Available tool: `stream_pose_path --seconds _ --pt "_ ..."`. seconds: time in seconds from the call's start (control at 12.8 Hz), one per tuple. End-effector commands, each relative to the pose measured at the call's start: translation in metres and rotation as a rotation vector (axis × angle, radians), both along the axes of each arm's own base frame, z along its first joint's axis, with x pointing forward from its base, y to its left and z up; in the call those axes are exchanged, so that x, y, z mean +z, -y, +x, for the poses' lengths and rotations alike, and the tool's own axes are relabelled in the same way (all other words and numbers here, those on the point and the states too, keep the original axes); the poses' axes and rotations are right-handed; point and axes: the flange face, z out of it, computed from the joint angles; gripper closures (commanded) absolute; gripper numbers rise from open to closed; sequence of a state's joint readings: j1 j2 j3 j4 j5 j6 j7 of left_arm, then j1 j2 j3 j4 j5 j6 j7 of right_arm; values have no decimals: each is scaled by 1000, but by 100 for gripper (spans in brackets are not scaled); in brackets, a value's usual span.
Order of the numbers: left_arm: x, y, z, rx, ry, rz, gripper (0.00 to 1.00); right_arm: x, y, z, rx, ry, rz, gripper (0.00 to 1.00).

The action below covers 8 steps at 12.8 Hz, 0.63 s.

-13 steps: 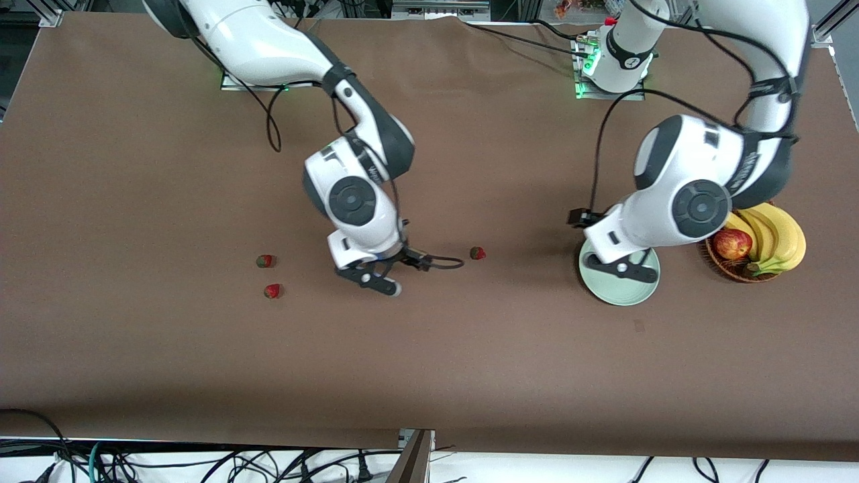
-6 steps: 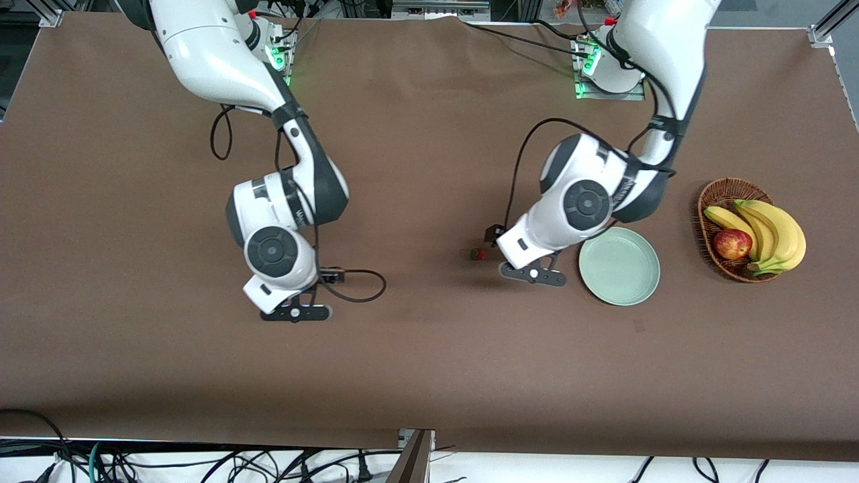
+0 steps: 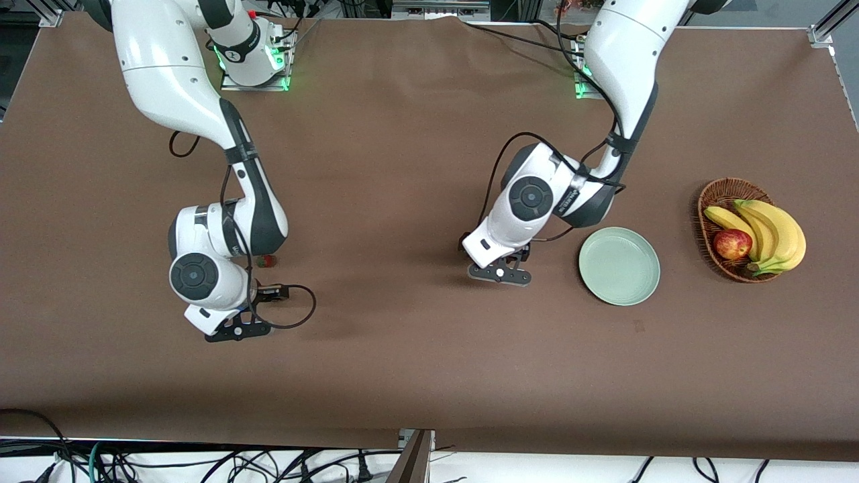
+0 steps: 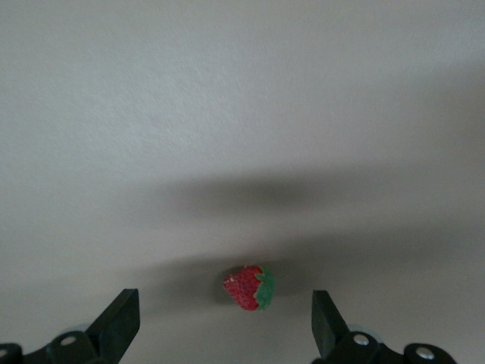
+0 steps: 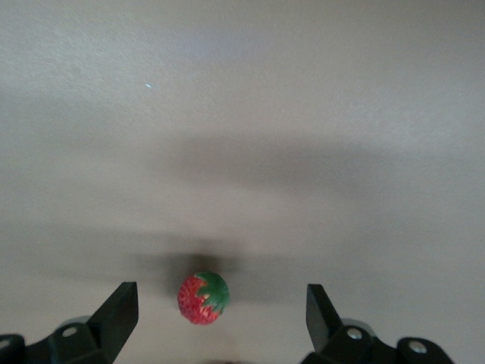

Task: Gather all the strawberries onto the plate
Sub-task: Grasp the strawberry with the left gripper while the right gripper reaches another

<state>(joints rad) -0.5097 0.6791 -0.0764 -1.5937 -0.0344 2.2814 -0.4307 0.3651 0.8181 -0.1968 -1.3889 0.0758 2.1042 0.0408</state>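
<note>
Left pincer (image 4: pixel 220 326) gaping over strawberry (image 4: pixel 249 287), right pincer (image 5: pixel 220 322) gaping over another berry (image 5: pixel 203 297)

smooth plate (image 3: pixel 619 266), wicker basket (image 3: pixel 721 194)

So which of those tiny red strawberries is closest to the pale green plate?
The strawberry between the left gripper's open fingers, hidden under that arm in the front view; the others lie toward the right arm's end, far from the plate.
</note>
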Motion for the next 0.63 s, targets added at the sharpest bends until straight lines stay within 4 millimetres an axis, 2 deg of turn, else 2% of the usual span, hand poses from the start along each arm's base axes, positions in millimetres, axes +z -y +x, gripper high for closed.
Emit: stream_pose_path --seconds 0.0,0.24,0.47,0.55 --pt "-12 16 -6 8 29 50 0 6 -4 -5 -9 -1 51 6" --pt "-32 19 -8 41 65 47 0 -11 -3 -13 -42 -33 85 10" --pt "-50 19 -10 21 74 59 0 -26 0 -20 -25 -36 90 20" --pt "-52 21 -11 14 74 63 22 -30 0 -22 -22 -35 89 26"
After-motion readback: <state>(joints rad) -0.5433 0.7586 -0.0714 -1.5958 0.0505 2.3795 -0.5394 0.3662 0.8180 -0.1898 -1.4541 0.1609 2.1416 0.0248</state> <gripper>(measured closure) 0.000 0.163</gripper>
